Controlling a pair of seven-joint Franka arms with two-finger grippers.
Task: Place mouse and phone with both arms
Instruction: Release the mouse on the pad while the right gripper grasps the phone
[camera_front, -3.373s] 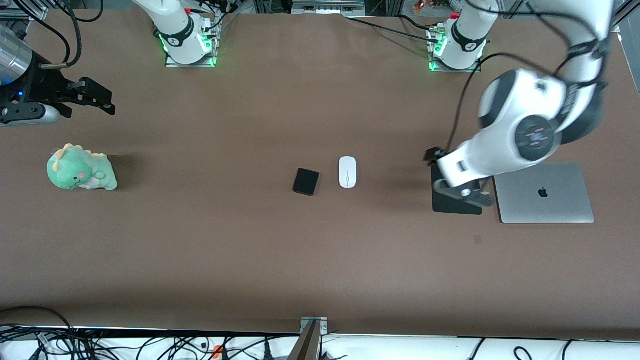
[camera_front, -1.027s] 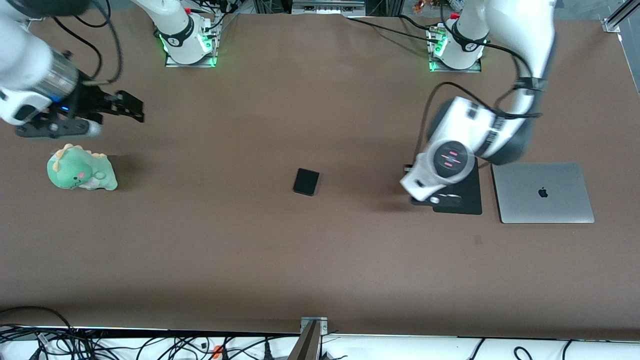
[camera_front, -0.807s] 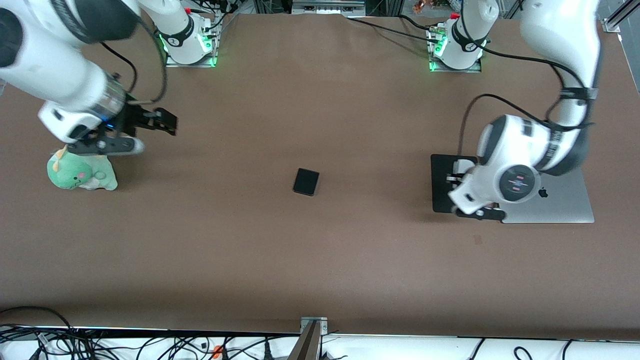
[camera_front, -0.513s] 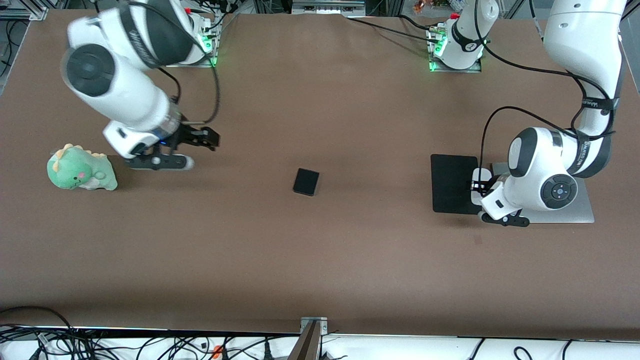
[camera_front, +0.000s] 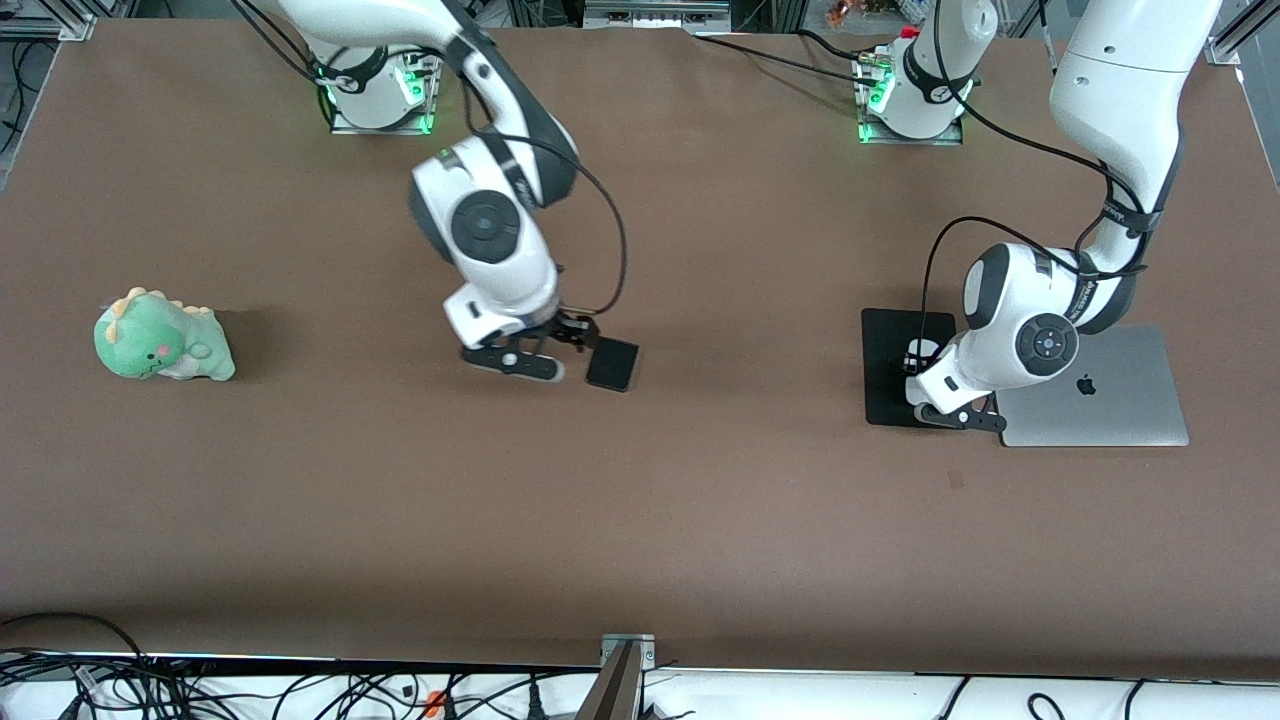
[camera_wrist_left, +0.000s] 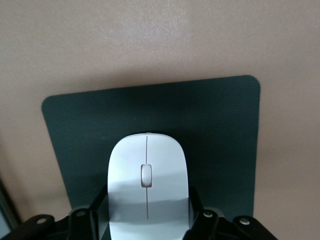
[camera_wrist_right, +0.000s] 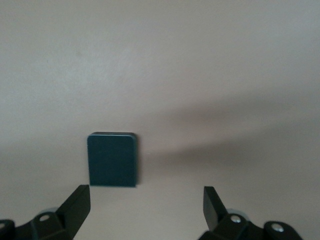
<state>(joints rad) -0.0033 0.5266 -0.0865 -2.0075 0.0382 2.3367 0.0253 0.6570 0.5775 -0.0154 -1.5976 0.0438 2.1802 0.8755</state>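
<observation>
The white mouse (camera_wrist_left: 147, 170) sits between the fingers of my left gripper (camera_wrist_left: 147, 200), which is opening at its sides over the black mat (camera_wrist_left: 220, 125). In the front view that left gripper (camera_front: 935, 395) is low over the mat (camera_front: 885, 345), near the mat's edge beside the laptop, and the arm hides most of the mouse. The black phone (camera_front: 612, 363) lies flat at mid-table. My right gripper (camera_front: 572, 340) hangs open just beside it, toward the right arm's end. In the right wrist view the phone (camera_wrist_right: 112, 159) lies ahead of the wide-spread right gripper (camera_wrist_right: 146, 195), closer to one finger.
A closed silver laptop (camera_front: 1095, 385) lies right beside the mat, toward the left arm's end. A green dinosaur plush (camera_front: 160, 335) sits near the right arm's end of the table. Cables (camera_front: 300, 690) run along the table edge nearest the front camera.
The right arm swept from above the plush across to the phone, its gripper staying open. The left arm carried the mouse from over the laptop's edge onto the mat.
</observation>
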